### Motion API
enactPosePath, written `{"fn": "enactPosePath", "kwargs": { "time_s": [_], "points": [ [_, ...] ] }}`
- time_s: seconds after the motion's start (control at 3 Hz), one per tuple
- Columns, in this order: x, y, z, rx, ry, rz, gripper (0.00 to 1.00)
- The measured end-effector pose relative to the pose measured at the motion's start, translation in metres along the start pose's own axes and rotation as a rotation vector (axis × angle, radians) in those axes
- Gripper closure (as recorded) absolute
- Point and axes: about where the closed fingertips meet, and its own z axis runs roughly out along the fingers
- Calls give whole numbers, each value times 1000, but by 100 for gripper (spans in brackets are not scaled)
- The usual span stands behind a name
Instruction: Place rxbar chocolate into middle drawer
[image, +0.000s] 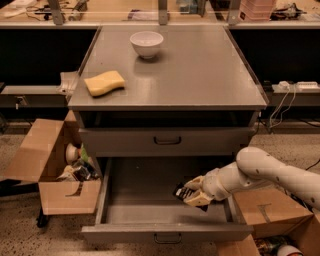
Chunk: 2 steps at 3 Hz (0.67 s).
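Note:
The middle drawer (165, 231) is pulled wide open below the cabinet's shut upper drawer (167, 141). My gripper (194, 194) reaches in from the right on a white arm and is shut on the rxbar chocolate (183, 191), a small black-wrapped bar. It holds the bar inside the open drawer at its right side, just above the drawer floor. Part of the bar is hidden by the fingers.
On the cabinet top lie a yellow sponge (104, 82) at the left and a white bowl (146, 43) at the back. An open cardboard box (55, 170) with clutter stands to the left of the drawer. Another box stands at the right, under the arm.

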Motion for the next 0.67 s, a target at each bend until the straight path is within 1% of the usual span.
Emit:
{"fn": "enactPosePath", "kwargs": {
  "time_s": [0.33, 0.67],
  "points": [
    [23, -27, 25, 19, 21, 16, 100],
    [42, -49, 40, 37, 39, 44, 82]
  ]
}}
